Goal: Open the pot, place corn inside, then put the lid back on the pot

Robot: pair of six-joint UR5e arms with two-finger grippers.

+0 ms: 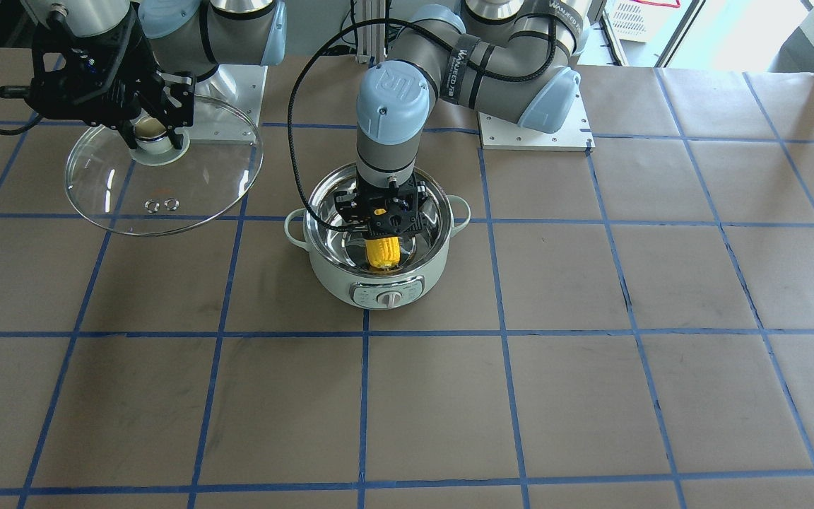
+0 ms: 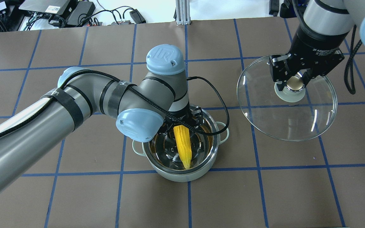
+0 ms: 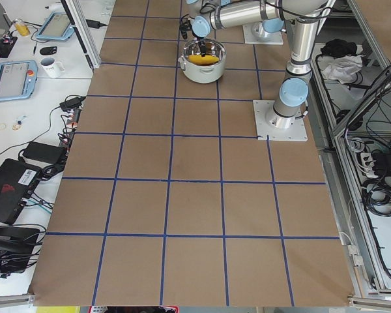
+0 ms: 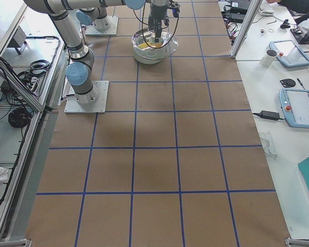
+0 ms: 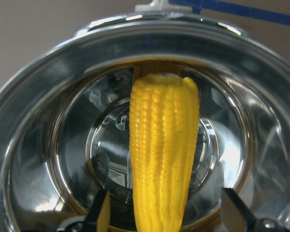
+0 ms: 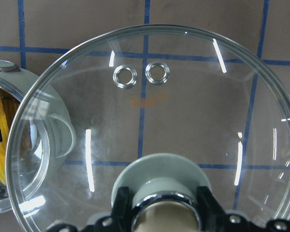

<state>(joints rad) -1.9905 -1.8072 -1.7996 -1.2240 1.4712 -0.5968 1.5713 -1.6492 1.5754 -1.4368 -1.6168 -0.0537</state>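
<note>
The mint-green pot (image 1: 350,272) stands open in the middle of the table. The yellow corn (image 2: 183,144) lies inside it, its pointed end towards the robot-side rim. My left gripper (image 2: 182,122) is down in the pot over the corn's middle. In the left wrist view the fingers (image 5: 100,212) stand apart on either side of the corn (image 5: 164,159) with gaps, so it is open. My right gripper (image 2: 291,82) is shut on the knob of the glass lid (image 2: 287,117) and holds it tilted above the table, beside the pot.
The brown table with blue tape grid (image 1: 449,396) surrounds the pot. The arm base plates (image 1: 534,134) sit at the robot side. In the right wrist view the pot rim (image 6: 9,145) shows at the left through the lid (image 6: 183,111).
</note>
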